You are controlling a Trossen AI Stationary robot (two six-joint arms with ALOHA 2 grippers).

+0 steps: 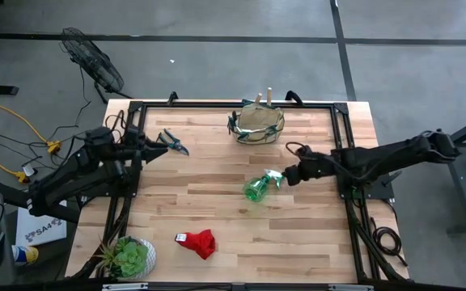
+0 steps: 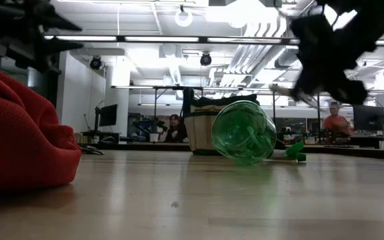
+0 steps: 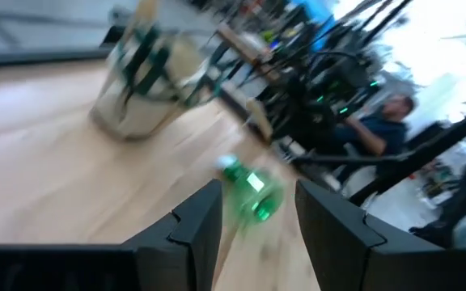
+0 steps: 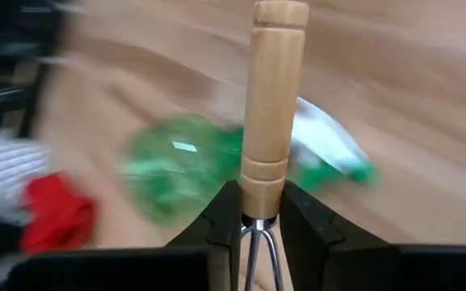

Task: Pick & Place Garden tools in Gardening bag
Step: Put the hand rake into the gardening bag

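Glossy translucent green plastic spray bottle (image 2: 244, 131); matt red knitted cloth (image 2: 20, 133); smooth wooden fork handle (image 4: 269, 105)

The gardening bag (image 1: 258, 124) stands at the far edge of the table (image 1: 217, 202), about midway across, with two tool handles (image 1: 264, 98) sticking up out of it. The spray bottle (image 1: 259, 187) lies on its side near the table's centre, nearer than the bag. Just right of the bottle hangs the right gripper (image 1: 288, 175), with a fork (image 4: 272, 105) between its fingers. The pruning shears (image 1: 173, 143) are at the far left, beside the left gripper (image 1: 148, 149). The glove (image 1: 198, 242) lies toward the near edge, left of centre. The potted plant (image 1: 128, 257) sits in the near left corner.
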